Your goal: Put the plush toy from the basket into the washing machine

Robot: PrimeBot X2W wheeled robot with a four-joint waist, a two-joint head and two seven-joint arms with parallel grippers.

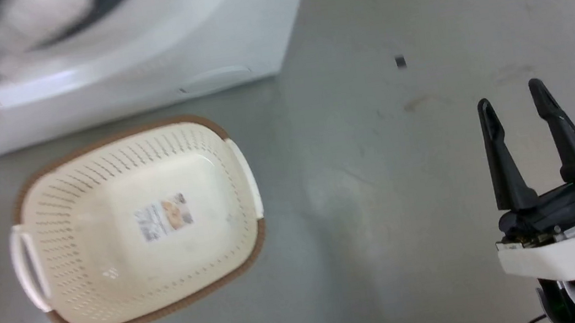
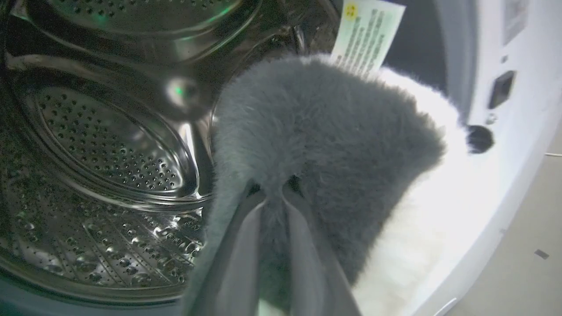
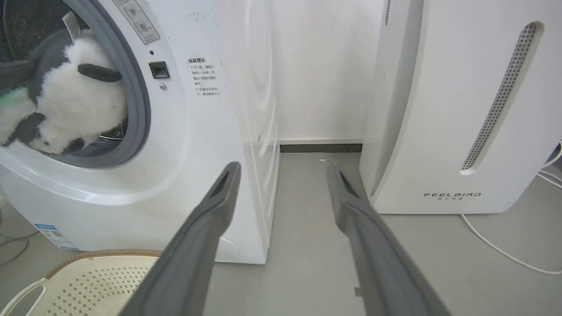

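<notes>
Left gripper (image 2: 274,193) clenched on the toy (image 2: 316,145), fingers (image 2: 237,263) sunk in the dark fur; right gripper (image 1: 512,98) spread wide, holding nothing, over bare floor (image 1: 378,172) out past the washer's (image 3: 197,131) front corner; basket (image 1: 73,178) on the floor in front of the washer, nothing in it but its sticker (image 1: 164,216).

Toy sits in the washer's mouth, not deep; the right wrist view has its white body against the grey gasket (image 3: 140,109) and a black-and-white end drooping over the washer's lower lip; drum (image 2: 109,145) lies open beyond it; tag (image 2: 366,35) stands up from the toy's top. Cannot tell whether the toy rests on the gasket or hangs wholly from my fingers.

Risks, as I judge them:
- let go here and the toy likely tips outward; much of its bulk seems at or over the lip; it would drop to the floor before the washer, or back into the basket;
- push inward with the drooping end snagged on the gasket and the toy may fold and jam in the washer's mouth, or pull free of a grip that has fur rather than body;
- fur may cling between my fingers on release; the toy could then ride back out of the washer with the arm;
- a low or skewed thrust could scrape my fingers on gasket or drum edge.

Safest reading: carry it well past the gasket before opening.
</notes>
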